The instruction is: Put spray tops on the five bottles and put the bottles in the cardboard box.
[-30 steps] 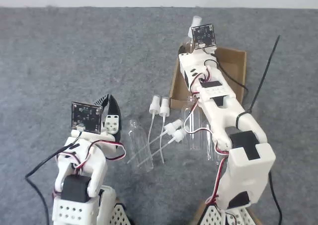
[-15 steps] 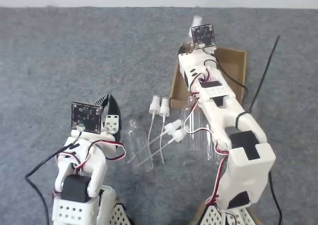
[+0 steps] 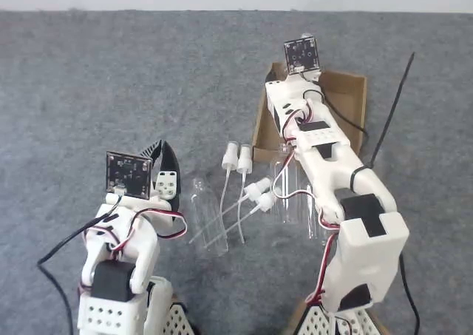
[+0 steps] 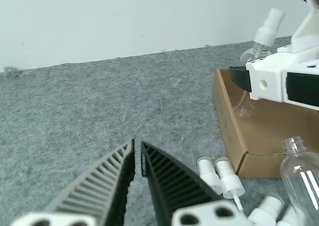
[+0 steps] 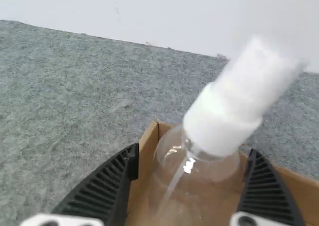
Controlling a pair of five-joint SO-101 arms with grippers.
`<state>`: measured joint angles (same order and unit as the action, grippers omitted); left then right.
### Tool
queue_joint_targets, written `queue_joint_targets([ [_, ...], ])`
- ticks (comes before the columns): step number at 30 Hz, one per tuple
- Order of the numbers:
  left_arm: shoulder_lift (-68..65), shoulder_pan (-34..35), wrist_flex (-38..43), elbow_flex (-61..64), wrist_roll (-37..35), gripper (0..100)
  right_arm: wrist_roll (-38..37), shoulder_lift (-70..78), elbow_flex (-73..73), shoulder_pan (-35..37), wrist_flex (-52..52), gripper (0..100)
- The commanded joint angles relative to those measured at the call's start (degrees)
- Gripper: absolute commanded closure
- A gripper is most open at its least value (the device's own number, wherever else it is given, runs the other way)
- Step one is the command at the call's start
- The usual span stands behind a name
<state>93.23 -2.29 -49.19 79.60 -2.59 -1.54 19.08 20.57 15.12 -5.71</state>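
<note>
**A:** Begin with the nearest thing. How is the left claw?

**B:** The left gripper (image 4: 137,145) hangs well above the grey carpet (image 4: 75,101). Its two black fingers are pressed almost together, with a thin slit between the tips. It holds nothing and touches nothing.

**A:** And just beyond it?

**B:** Four loose spray tops (image 3: 244,159) lie on the carpet between the two arms, each with its thin tube. Beside them, toward the left arm, lies one uncapped bottle (image 3: 207,211). The other bottles (image 3: 290,193) lie partly under the right arm (image 3: 325,157). The arm stands in the way, so I cannot count them.

**A:** And farther?

**B:** There stands the cardboard box (image 4: 227,121), open upward. The right gripper (image 5: 192,151) is over its edge with the fingers spread wide and the capped bottle (image 5: 199,186) between them. On one side a strip of cardboard shows between finger and bottle, so that finger does not press it. On the other side I cannot tell whether the finger touches it.

**A:** Do the views differ on this bottle?

**B:** Yes. From above, the wrist camera board (image 3: 301,54) covers it. The left wrist view gives it from the side. It leans, with the white spray top (image 4: 269,26) above the gripper, and its clear lower end reaches down inside the box.
</note>
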Motion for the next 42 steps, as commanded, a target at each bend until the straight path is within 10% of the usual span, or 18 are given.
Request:
queue_joint_targets([
  [1,-0.4,-0.1,1.7,-0.5,0.3,99,-0.6,-1.4,-3.0,0.7,-0.3,72.0],
  [19,-0.4,-0.1,1.7,-0.4,0.3,99,-1.0,-23.5,-3.8,0.2,11.2,72.3],
  [37,-0.5,-0.1,1.7,-0.5,0.3,99,-1.2,-55.0,-3.3,0.2,55.6,72.3],
  [42,-0.8,-0.1,1.7,-0.9,0.6,99,-11.1,-59.2,-3.3,-1.1,65.9,72.3],
])
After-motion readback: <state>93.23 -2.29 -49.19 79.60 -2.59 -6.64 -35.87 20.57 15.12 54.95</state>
